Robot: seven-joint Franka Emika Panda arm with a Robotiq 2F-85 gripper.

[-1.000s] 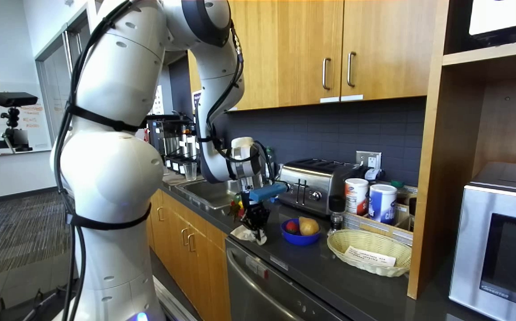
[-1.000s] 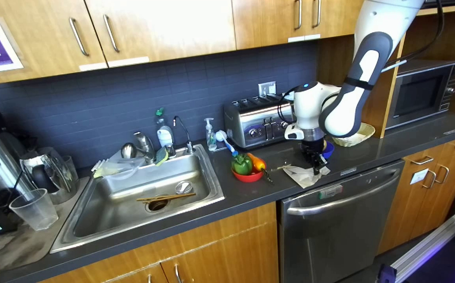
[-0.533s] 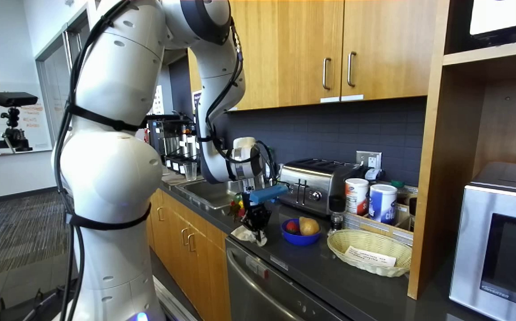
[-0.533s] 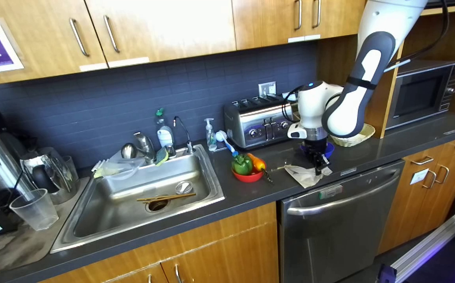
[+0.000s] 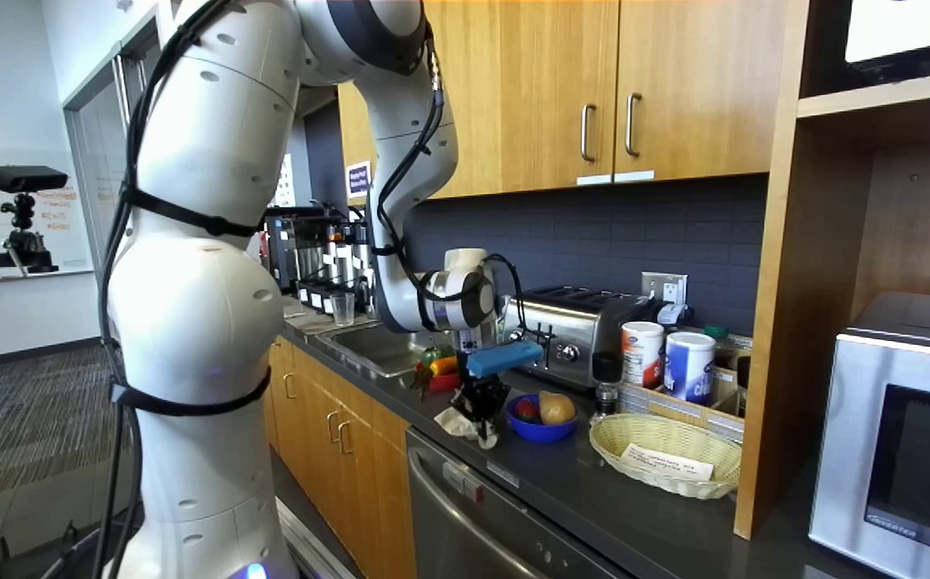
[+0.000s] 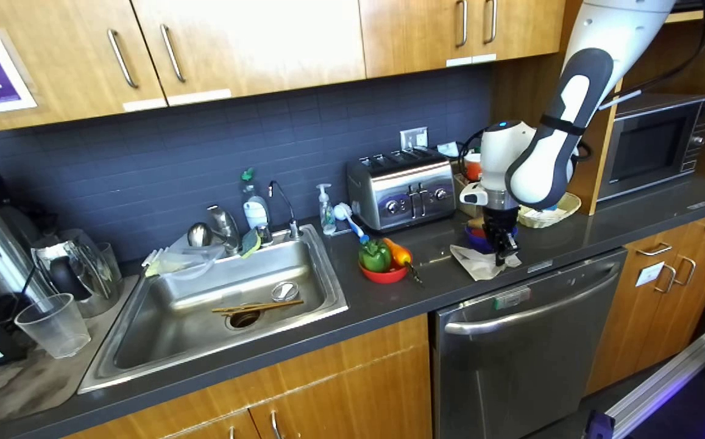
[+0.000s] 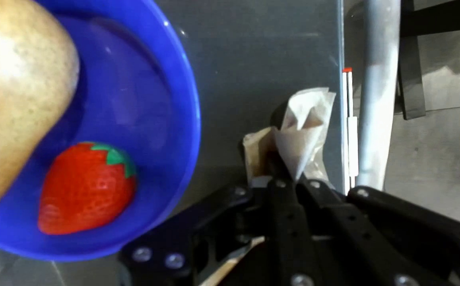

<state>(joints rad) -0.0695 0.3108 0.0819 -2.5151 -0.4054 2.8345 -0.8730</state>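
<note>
My gripper [image 7: 289, 183] is pressed together on a crumpled paper [image 7: 305, 131], pinching it near the bottom centre of the wrist view, where pale folds stick up just beyond the tip. The paper is close to the front edge of the dark desk [image 7: 233, 47], right of centre in that frame, and a steel bar handle [image 7: 379, 87] runs past the edge at the right. On the left of the same frame a blue bowl [image 7: 192, 119] sits near the paper, apart from it. In the bowl I see a speckled, pear-shaped fruit [image 7: 19, 91] at the upper left and a red strawberry [image 7: 88, 190] with a green top below it.

In an exterior view I reach down right of centre, the paper spreading leftward from my grip. Farther left, mid-frame, a red bowl [image 6: 384, 277] carries a green pepper [image 6: 375, 256] and an orange vegetable [image 6: 396, 251]. Behind them stands a steel toaster [image 6: 392, 192], while a sink [image 6: 163, 329] fills the lower left. In an exterior view, a wicker basket [image 5: 678, 430] rests at the lower right with a printed slip [image 5: 667, 462] inside
</note>
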